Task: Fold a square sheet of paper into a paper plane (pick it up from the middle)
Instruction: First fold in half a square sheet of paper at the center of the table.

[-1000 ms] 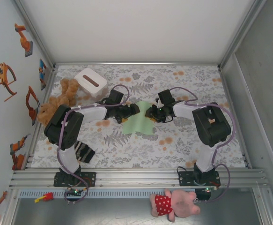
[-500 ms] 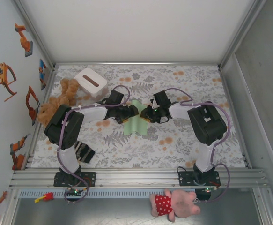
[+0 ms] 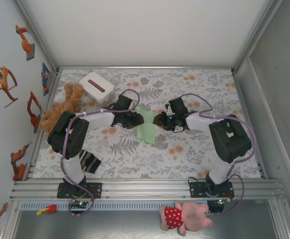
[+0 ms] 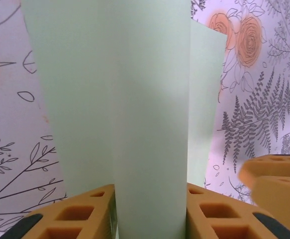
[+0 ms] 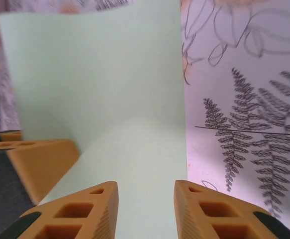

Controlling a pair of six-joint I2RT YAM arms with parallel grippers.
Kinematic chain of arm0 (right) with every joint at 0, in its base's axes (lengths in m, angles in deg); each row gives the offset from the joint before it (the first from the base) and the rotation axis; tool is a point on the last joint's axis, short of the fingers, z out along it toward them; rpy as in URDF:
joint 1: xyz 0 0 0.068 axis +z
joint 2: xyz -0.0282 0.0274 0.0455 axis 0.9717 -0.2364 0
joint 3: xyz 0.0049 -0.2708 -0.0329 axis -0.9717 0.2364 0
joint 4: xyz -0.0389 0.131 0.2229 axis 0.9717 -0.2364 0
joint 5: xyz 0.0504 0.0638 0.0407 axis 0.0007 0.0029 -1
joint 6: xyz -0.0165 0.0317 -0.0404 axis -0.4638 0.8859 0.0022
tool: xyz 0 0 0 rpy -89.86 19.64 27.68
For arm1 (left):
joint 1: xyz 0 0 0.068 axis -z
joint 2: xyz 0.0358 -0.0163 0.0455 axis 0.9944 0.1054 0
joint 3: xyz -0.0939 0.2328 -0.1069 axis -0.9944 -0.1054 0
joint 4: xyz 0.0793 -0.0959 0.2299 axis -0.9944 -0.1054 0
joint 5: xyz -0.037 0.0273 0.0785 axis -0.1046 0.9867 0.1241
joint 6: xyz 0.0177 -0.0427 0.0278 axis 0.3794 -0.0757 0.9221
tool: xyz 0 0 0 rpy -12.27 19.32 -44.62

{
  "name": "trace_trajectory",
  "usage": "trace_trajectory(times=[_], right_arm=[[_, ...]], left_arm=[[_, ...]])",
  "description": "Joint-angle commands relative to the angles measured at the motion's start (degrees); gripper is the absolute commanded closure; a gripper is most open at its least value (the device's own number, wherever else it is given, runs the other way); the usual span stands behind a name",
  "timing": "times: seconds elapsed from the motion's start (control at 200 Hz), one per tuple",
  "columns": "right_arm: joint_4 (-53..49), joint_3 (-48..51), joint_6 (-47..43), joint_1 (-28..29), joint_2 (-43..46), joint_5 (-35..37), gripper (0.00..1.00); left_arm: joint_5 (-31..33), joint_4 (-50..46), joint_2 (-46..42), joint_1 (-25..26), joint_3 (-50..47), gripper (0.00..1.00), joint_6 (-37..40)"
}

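Inspecting from overhead, the square sheet of paper [image 3: 145,127] sits near the middle of the floral desk [image 3: 209,89], bent into a narrow raised fold between the two arms. The left fingers [image 3: 140,119] and right fingers [image 3: 158,121] meet it from opposite sides.

Any print on the orange wall stickers [image 3: 5,79] or the white box [image 3: 96,87] is too small to read.

In the left wrist view the sheet [image 4: 115,99] rises as a curved strip that fills the gap between the left fingers [image 4: 97,206]. It touches both inner faces and is gripped. The right fingers [image 4: 276,174] show as an orange blur, cut off at the lower right edge.

In the right wrist view the right fingers [image 5: 97,201] stand narrowly apart, with the sheet [image 5: 100,74] running between and beneath them. Whether they pinch it cannot be told. The left fingers [image 5: 40,164] intrude at the left.

Overhead, a teddy bear [image 3: 60,107] lies beside the box. A striped cloth [image 3: 89,162] is partly hidden by the left arm.
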Motion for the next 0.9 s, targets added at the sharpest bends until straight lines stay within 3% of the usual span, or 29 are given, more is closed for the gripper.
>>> trace_trajectory(times=[0.0, 0.12, 0.421, 0.611, 0.896], right_arm=[[6.24, 3.07, 0.64, -2.0, 4.25, -0.14, 0.62], [11.84, 4.57, 1.71, -3.81, 5.99, -4.74, 0.55], [28.75, 4.48, 8.7, -7.02, 3.05, -16.67, 0.26], [31.86, 4.66, 9.37, -7.26, 2.37, -20.51, 0.19], [32.17, 4.49, 9.61, -7.7, 0.94, -24.54, 0.16]], left_arm=[[-0.45, 0.99, -4.51, -0.42, 0.1, 0.66, 2.31], [-3.62, 3.49, -6.91, -1.24, -0.49, 0.66, 0.99], [-12.08, 11.76, -10.27, -3.65, -0.27, 0.66, -6.48], [-14.13, 18.02, -9.59, -4.07, -0.94, 0.66, -11.84], [-16.08, 26.48, -7.24, -4.11, -1.67, 0.66, -19.02]])
